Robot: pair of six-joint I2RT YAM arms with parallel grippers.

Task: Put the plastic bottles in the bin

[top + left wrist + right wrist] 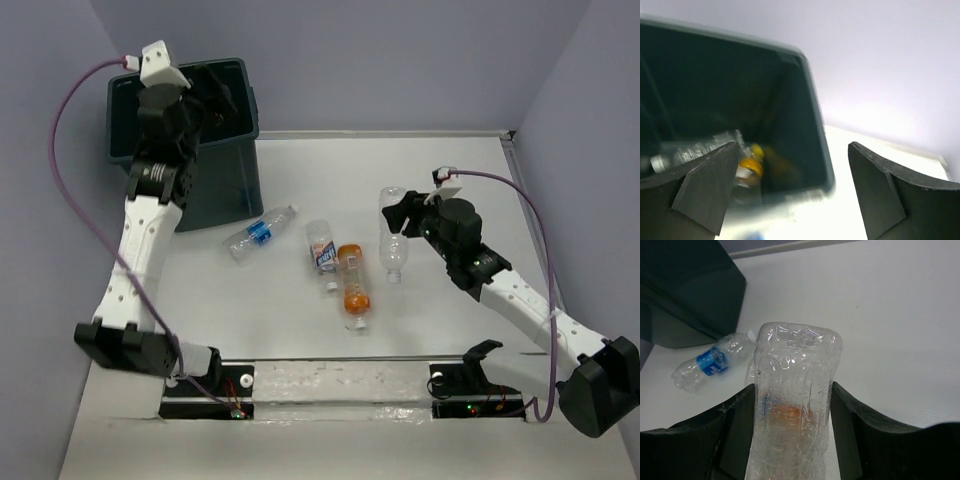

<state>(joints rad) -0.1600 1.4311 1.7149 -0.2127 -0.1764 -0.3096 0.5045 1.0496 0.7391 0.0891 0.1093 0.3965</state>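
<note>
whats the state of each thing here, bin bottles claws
dark grey-green plastic bin: upright, bottles inside
left claw: open, above the bin
right claw: shut on clear ribbed bottle
blue-labelled clear bottle: lying on white table
white-and-orange-labelled bottle: lying flat
orange-liquid bottle: lying flat

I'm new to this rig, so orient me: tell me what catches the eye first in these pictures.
The left gripper hangs wide open over the bin at the far left of the table, with bottles lying at its bottom. On the right, the right gripper is clamped around a clear bottle, while three more bottles lie loose mid-table.
</note>
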